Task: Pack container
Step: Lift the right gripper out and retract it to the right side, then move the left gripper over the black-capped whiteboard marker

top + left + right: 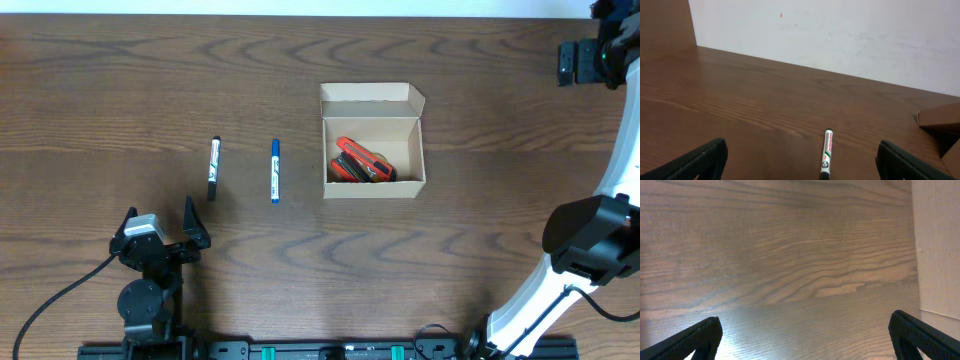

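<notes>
Next marker pickup
Left gripper (161, 214), right gripper (805, 320) gape empty; best straddle slim black plastic marker (213, 168) mid-barrel, then carry to open tan cardboard box (372, 128).

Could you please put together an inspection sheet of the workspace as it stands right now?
Surface: dark wood-grain table.
Job's things: container stands open near the middle with its flap lid back, and red and black pens lie inside. A black marker and a blue marker lie apart on the table to its left, outside it.
Clutter: nothing seen.
Grippers: left gripper open and empty, near the black marker; right gripper open and empty, above bare table.
Cables: black cable trails from the left arm's wrist.
Surroundings: white wall beyond the table's far edge.
</notes>
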Controlling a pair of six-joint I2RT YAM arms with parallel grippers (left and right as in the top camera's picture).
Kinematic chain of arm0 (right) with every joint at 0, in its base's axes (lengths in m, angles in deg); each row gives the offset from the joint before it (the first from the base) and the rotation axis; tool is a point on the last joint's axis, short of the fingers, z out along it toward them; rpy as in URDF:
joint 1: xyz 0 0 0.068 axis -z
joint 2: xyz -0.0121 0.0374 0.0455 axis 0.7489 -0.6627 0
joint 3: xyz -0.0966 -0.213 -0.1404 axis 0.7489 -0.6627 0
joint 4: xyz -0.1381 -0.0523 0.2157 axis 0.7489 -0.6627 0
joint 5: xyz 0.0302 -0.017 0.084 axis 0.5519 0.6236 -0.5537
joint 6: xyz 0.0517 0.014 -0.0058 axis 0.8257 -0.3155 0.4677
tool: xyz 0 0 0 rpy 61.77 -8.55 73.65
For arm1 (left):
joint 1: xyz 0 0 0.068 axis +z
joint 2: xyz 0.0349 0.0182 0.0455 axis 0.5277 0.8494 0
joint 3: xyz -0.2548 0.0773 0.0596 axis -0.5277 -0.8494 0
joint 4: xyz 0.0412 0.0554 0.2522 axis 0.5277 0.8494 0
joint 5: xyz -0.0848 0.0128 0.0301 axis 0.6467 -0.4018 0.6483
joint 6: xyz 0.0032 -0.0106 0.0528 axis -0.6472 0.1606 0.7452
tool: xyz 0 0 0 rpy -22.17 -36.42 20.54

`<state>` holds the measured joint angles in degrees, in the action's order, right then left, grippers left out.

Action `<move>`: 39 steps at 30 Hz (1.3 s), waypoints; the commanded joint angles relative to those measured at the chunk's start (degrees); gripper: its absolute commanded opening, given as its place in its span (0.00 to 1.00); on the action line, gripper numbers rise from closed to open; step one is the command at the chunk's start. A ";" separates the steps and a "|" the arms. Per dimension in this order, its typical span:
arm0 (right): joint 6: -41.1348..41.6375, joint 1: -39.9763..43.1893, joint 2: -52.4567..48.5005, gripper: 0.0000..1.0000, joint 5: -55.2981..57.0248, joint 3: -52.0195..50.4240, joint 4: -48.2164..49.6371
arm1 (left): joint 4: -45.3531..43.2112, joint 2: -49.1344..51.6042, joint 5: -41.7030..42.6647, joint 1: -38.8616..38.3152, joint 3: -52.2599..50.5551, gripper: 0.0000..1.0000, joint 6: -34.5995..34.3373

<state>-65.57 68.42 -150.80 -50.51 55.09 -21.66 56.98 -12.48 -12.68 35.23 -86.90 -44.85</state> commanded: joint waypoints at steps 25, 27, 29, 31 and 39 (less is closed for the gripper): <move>0.81 0.46 -0.61 0.99 -0.44 -0.31 -0.02 | 4.79 4.76 9.22 0.35 25.68 0.95 6.84; 0.81 0.46 -0.61 0.99 -0.46 -0.31 -0.11 | 10.08 8.28 9.33 0.35 32.68 0.95 9.81; 0.81 0.46 -0.61 0.99 -0.46 -0.31 -0.11 | 14.10 11.61 10.36 0.35 39.26 0.95 11.13; 0.81 0.46 -0.61 0.99 -0.44 -0.31 -0.13 | 14.53 13.68 10.34 0.35 44.39 0.95 11.08; 0.81 0.46 -0.61 0.99 -0.44 -0.31 -0.13 | 12.92 17.88 15.28 0.35 51.98 0.95 13.42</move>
<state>-65.55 68.42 -150.80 -50.95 55.05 -21.73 67.80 2.21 -1.58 35.23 -36.59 -33.98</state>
